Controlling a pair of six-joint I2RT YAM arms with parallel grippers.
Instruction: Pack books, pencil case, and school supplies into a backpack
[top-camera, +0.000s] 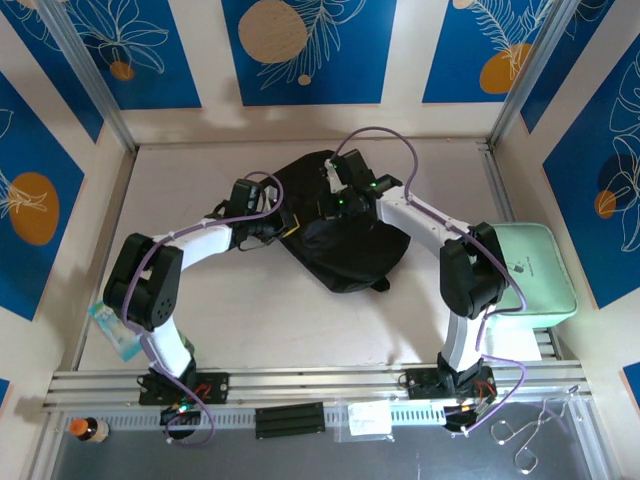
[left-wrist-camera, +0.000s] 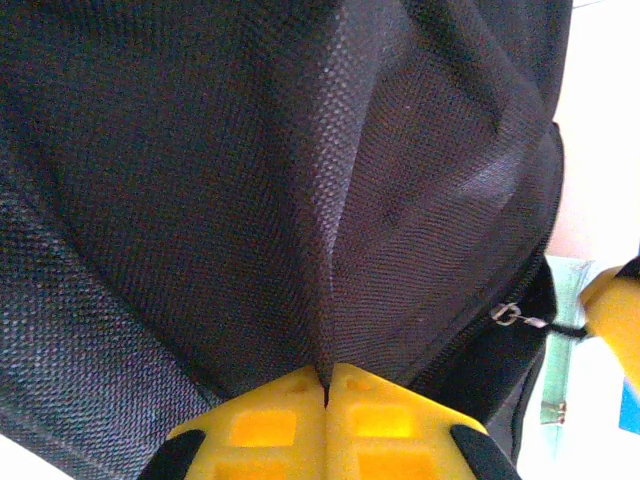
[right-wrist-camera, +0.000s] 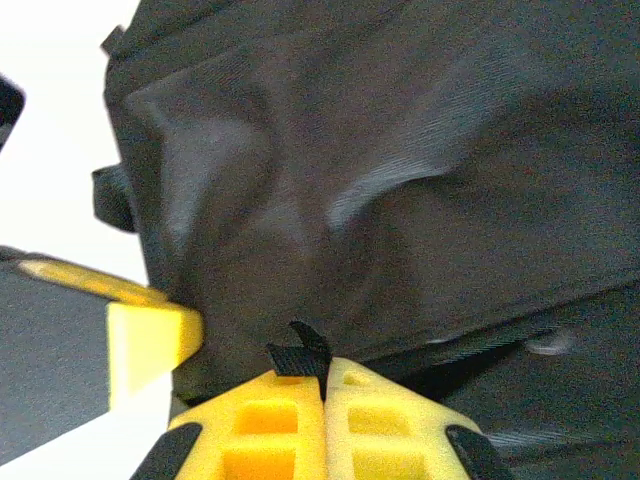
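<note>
Pinching a fold of black woven fabric, the left gripper (left-wrist-camera: 326, 392) has its yellow fingers pressed flat together with the cloth caught in the seam between them. The right gripper (right-wrist-camera: 323, 380) is likewise closed tight, nipping a short black webbing tab (right-wrist-camera: 303, 358) that stands up from between its fingers.

Both holds are on the backpack (top-camera: 352, 248), a soft black heap lying at the middle of the table, towards its far side. From above, the left gripper (top-camera: 268, 226) meets the bag's left flank and the right gripper (top-camera: 340, 188) its upper middle, so the two arms bracket it from either side. A silver zip pull (left-wrist-camera: 510, 314) shows on the line of the zip in the left wrist view.

The pale table (top-camera: 290, 320) lies bare in front of the bag and along the far wall. At the right edge a mint green box (top-camera: 540, 265) sits just beside the right arm's elbow; at the left edge a small blue-and-white packet (top-camera: 113, 330) lies near the left arm's base. A metal rail (top-camera: 320, 380) runs across the near edge, and in the tray below it are an orange-capped bottle (top-camera: 88, 429), a clear bag (top-camera: 368, 420) and metal forceps (top-camera: 535, 435). Blue panels with white leaf drawings (top-camera: 300, 50) cover the cream walls on three sides.
</note>
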